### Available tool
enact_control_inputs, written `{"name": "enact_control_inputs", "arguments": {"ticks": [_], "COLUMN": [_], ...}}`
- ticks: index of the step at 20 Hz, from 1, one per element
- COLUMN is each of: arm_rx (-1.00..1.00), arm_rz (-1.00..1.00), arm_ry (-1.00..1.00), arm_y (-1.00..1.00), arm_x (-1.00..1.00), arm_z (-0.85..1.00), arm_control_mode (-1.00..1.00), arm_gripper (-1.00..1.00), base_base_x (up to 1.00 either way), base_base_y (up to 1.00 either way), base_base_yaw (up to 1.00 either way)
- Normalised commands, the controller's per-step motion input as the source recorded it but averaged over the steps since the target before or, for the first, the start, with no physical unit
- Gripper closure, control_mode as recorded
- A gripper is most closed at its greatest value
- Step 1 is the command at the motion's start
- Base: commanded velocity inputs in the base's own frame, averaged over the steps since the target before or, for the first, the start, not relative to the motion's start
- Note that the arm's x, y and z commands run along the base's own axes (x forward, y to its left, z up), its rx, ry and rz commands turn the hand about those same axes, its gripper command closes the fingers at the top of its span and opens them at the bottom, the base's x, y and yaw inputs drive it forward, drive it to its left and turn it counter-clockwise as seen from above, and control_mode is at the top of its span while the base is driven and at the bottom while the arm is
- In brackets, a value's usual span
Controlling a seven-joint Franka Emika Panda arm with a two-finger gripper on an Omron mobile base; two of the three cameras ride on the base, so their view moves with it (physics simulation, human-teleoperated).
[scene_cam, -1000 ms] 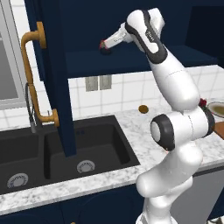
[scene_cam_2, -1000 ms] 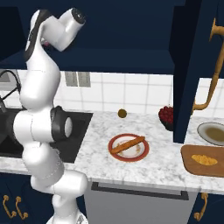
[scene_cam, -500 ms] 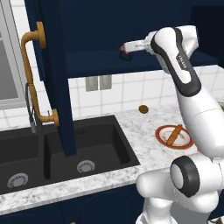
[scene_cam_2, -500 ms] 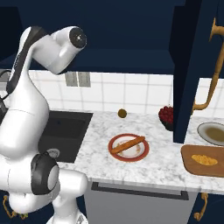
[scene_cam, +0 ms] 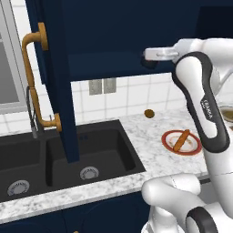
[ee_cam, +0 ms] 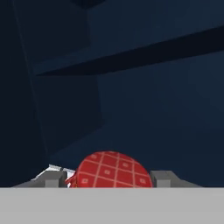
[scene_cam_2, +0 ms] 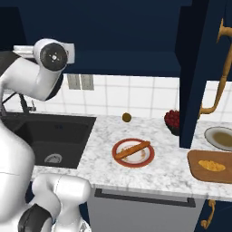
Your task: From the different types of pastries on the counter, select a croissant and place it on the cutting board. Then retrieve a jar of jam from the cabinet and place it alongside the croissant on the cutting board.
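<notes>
**Jar in my end effector, up at the cabinet**

My end effector (ee_cam: pixel 109 181) is clamping on the jar (ee_cam: pixel 110 170), its red checked top sitting between the fingertips, up inside the cabinet (scene_cam: pixel 59 82). The croissant (scene_cam_2: pixel 212 166) is lying on the board (scene_cam_2: pixel 199 171) on the desk (scene_cam_2: pixel 172 170).

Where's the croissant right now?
The croissant lies on the cutting board at the right end of the counter in the right base view, beside a grey plate.
</notes>
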Motion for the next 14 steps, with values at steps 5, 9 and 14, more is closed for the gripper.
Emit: {"name": "enact_control_inputs", "arguments": {"ticks": [5, 9, 14], "arm_rx": [0.0, 0.0, 0.03], "arm_rz": [-0.24, -0.32, -0.33], "arm_ry": [0.01, 0.16, 0.16], "arm_y": [-0.35, -0.26, -0.34], "arm_x": [-1.0, -1.0, -1.0], "arm_z": [0.29, 0.24, 0.17], "arm_control_mode": [-1.0, -1.0, -1.0], "arm_gripper": [1.0, 1.0, 1.0], "base_base_x": [0.0, 0.0, 0.0], "base_base_y": [0.0, 0.0, 0.0], "base_base_yaw": [0.0, 0.0, 0.0]}}
